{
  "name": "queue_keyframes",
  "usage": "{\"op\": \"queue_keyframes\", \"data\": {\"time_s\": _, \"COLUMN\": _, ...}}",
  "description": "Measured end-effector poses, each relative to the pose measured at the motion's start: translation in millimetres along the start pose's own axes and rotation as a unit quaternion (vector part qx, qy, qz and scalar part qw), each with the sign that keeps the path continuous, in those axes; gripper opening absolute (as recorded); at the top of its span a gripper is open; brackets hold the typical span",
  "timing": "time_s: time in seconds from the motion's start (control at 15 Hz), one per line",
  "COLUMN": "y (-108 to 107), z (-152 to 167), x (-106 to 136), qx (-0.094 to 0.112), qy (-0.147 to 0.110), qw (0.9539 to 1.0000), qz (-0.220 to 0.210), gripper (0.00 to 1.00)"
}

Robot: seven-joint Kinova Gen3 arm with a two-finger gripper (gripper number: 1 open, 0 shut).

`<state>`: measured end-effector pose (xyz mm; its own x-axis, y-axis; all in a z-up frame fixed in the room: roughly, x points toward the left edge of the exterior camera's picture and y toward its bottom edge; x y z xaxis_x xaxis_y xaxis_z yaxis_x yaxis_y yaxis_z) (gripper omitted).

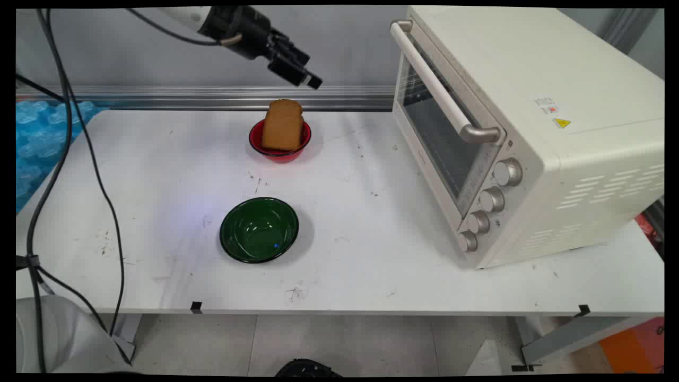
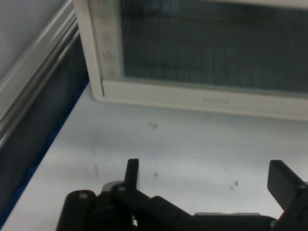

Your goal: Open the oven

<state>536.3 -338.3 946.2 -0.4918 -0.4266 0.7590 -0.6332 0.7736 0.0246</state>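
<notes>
My gripper (image 1: 309,79) hangs high above the table's back edge, pointing toward the toaster oven (image 1: 520,127). In the hand view its two fingers (image 2: 132,173) stand wide apart with nothing between them, so the gripper (image 2: 207,178) is open. Just below and left of it, a slice of brown bread (image 1: 283,124) stands upright in a red bowl (image 1: 280,150). An empty green bowl (image 1: 259,229) sits nearer the front. The hand view looks at the oven's glass door (image 2: 211,43) and bare table ahead.
The cream oven has its door shut, with a handle (image 1: 443,85) and several knobs (image 1: 490,200). Black cables (image 1: 69,159) hang at the left. Blue bubble wrap (image 1: 37,143) lies past the left edge. An aluminium rail (image 1: 212,98) runs along the back.
</notes>
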Motion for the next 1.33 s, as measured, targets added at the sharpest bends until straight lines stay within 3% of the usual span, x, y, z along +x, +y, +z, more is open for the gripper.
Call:
{"op": "queue_keyframes", "data": {"time_s": 0.4, "y": 9, "z": 12, "x": 37, "qx": 0.003, "qy": 0.026, "qw": 0.9996, "qz": 0.007, "gripper": 1.0}}
{"op": "queue_keyframes", "data": {"time_s": 1.2, "y": 27, "z": 45, "x": 87, "qx": -0.002, "qy": 0.066, "qw": 0.9976, "qz": 0.021, "gripper": 1.0}}
{"op": "queue_keyframes", "data": {"time_s": 1.27, "y": 28, "z": 48, "x": 90, "qx": -0.002, "qy": 0.068, "qw": 0.9974, "qz": 0.021, "gripper": 0.0}}
{"op": "queue_keyframes", "data": {"time_s": 1.33, "y": 30, "z": 50, "x": 92, "qx": -0.002, "qy": 0.071, "qw": 0.9973, "qz": 0.021, "gripper": 0.0}}
